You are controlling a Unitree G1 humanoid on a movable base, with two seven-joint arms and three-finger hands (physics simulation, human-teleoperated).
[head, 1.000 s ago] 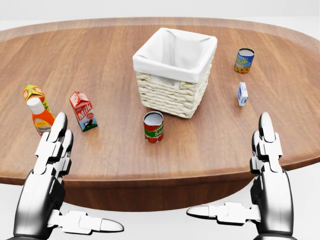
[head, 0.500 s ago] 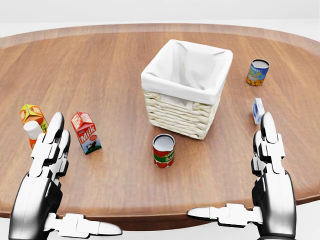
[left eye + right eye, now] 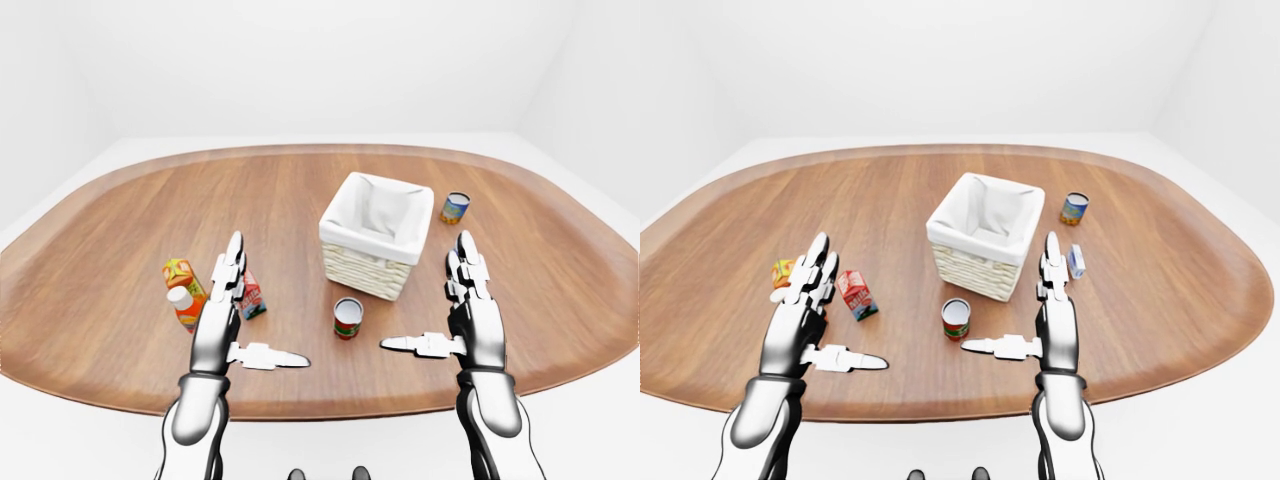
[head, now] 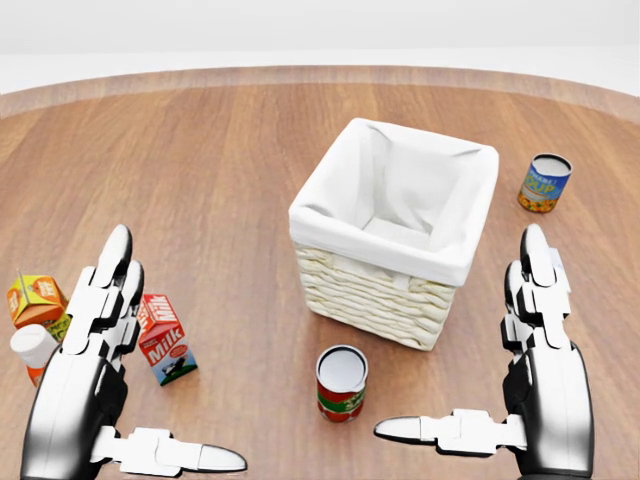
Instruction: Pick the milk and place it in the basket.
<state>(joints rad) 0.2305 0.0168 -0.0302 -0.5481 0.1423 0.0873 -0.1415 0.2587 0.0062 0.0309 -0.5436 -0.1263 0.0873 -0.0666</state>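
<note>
Everything on the tabletop [image 4: 220,170] has slid toward the bottom of the head view and grown larger since the earlier frames, so the camera has moved in with the base; the objects keep their places relative to one another.

Seen in the head view, the milk [image 4: 164,338] is a small red carton with white lettering, standing upright on the wood just beside the left robot hand [image 4: 95,390], at about 2 o'clock from its palm and not touched by it. The basket [image 4: 392,228], woven and lined with white cloth, stands near the centre, at roughly 2 o'clock from the milk and well apart from it. A tomato can [image 4: 341,383] with a red label stands upright at 6 o'clock of the basket, close to its wall. At 9 o'clock of the milk sit an orange carton [image 4: 35,301] and a white-capped bottle [image 4: 33,351], partly hidden behind the left robot hand. A blue and yellow can [image 4: 544,183] stands at 3 o'clock of the basket. A small blue and white carton [image 3: 1076,261] shows in the right-eye view beside the right robot hand [image 4: 540,370].

Both robot hands are spread wide, fingers straight, thumbs pointing inward toward each other, holding nothing.
</note>
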